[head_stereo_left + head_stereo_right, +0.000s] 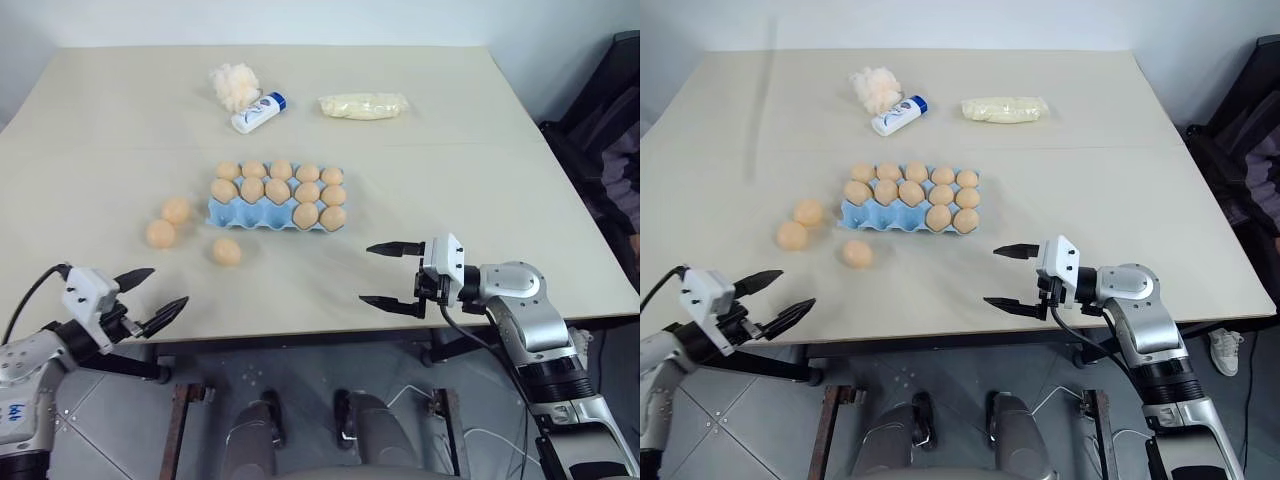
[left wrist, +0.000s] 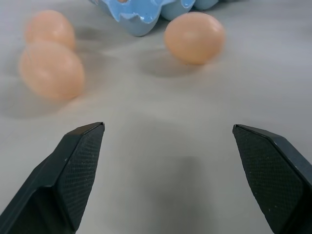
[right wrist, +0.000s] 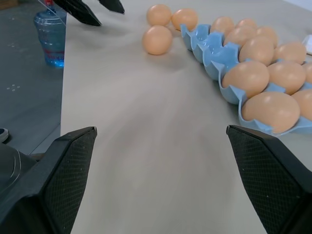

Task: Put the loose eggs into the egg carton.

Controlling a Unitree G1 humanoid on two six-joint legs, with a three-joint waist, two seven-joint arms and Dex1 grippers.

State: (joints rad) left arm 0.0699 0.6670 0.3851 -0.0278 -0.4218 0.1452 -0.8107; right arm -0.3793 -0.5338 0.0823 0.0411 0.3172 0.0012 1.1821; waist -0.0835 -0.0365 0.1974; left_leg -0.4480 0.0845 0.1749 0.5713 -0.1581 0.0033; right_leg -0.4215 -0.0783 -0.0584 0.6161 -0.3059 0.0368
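A wide beige table point(image 1: 420, 190) fills the room's middle, grey tiled floor beneath its near edge; the right gripper point(image 1: 392, 274) hangs over that near edge with its two black fingers spread wide and nothing between them, pointing towards the left one; beyond it and a little to its left sits the light blue moulded egg carton point(image 1: 275, 198), most cups filled with tan-orange eggs, its near-left cups bare; the left gripper point(image 1: 152, 297) hovers at the near left corner, fingers also spread and empty; three loose tan-orange eggs point(image 1: 227, 251) lie on the table just ahead of it, between it and the carton, one near the carton's corner, two touching further left.
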